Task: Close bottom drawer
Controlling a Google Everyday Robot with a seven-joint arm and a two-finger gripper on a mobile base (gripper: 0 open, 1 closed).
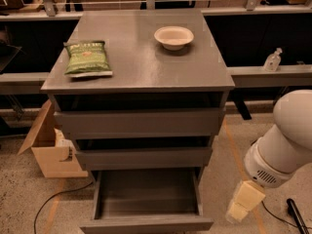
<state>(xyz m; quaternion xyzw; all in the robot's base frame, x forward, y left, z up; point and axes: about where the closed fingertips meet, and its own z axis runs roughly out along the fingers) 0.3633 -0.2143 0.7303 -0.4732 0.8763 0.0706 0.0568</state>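
While bottom drawer [146, 196] open, gripper [240, 209] beside, cardboard box [48, 156] opposite.

Plain grey on the bottom drawer [146, 224], same grey over the cabinet top [141, 72]. Green bag [87, 58] at its left edge, cream bowl [174, 36] near the back edge. Pale yellow gripper [239, 209] off the drawer's front-right corner.
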